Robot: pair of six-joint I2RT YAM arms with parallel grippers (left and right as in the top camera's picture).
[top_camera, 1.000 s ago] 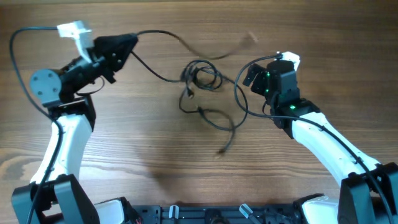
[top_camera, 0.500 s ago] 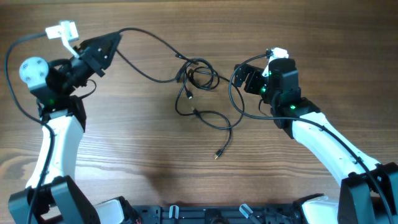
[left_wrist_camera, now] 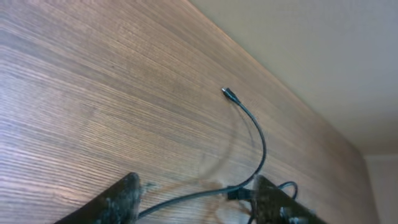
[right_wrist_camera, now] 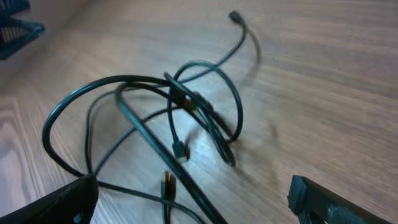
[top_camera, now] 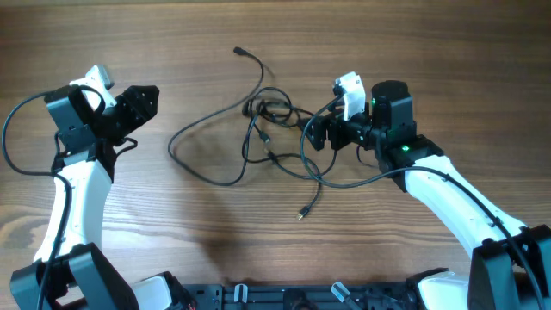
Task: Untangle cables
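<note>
The cables (top_camera: 274, 108) are thin black cords knotted at mid-table, with a long loop trailing left and a plug end (top_camera: 238, 52) at the far side. Another plug end (top_camera: 301, 213) lies nearer the front. My left gripper (top_camera: 146, 105) stands open, left of the loop and apart from it. In the left wrist view a strand (left_wrist_camera: 258, 140) lies on the wood ahead of the open left gripper (left_wrist_camera: 196, 202), held by nothing. My right gripper (top_camera: 317, 138) is open at the tangle's right side. The knot (right_wrist_camera: 186, 99) sits ahead of the right gripper (right_wrist_camera: 193, 199), and strands cross between its fingers.
The wooden table's far edge (left_wrist_camera: 273, 78) meets a pale wall. A dark blue object (right_wrist_camera: 15, 25) sits at the top left of the right wrist view. The arms' base (top_camera: 284, 297) runs along the front edge. Thick arm wires loop beside each arm.
The left gripper has opened and let go of the strand it pulled up and left; that strand dropped into a loop on the table. The right gripper moved left to the tangle.
</note>
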